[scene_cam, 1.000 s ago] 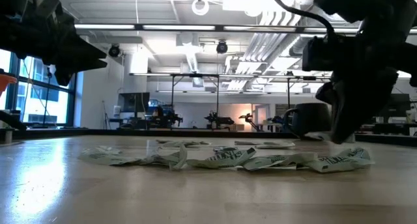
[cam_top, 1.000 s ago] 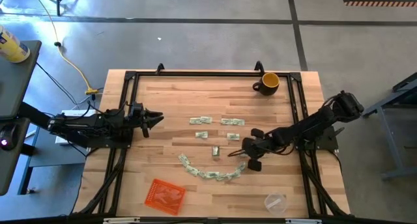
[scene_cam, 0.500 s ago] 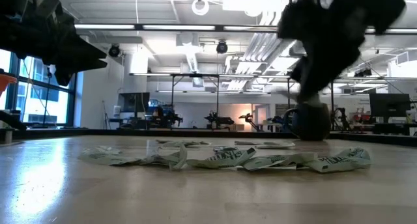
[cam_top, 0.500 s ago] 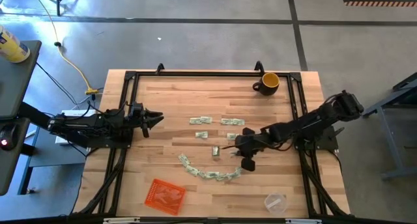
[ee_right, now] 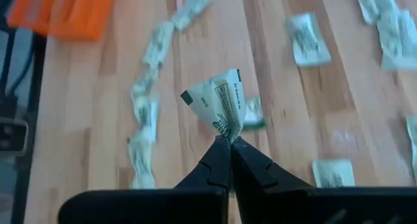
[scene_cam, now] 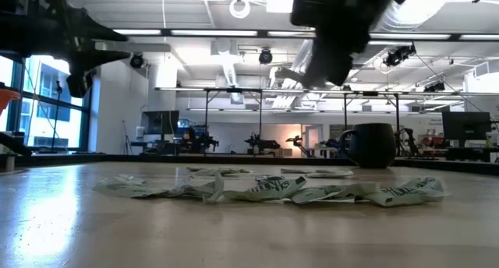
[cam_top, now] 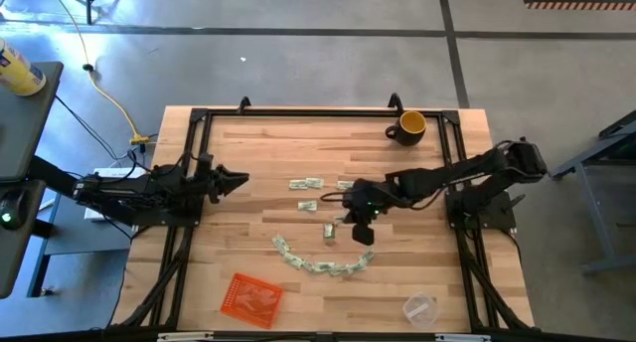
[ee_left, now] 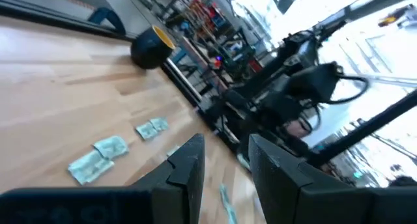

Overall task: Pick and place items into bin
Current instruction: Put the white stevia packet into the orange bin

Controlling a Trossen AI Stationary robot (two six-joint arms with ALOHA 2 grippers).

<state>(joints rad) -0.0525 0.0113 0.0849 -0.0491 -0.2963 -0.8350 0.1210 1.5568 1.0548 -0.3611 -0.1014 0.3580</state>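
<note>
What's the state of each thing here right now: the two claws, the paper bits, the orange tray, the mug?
Right end effector: shut on folded paper piece, raised.
Left end effector: open, empty, at table's left edge.
Orange bin: no loose pieces visible.
Other paper pieces: lying on table.
Mug: upright.

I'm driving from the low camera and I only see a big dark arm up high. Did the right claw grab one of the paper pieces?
Observer: Yes. The right claw is shut on a folded paper piece, pinching its bottom corner above the table.
Operator: Where's the orange tray? I can't find it.
Observer: The orange tray sits near the table corner on the left arm's side, at the end opposite the mug.
Operator: What about the other claw?
Observer: The left claw waits at the left edge of the table, fingers apart, holding nothing.
</note>
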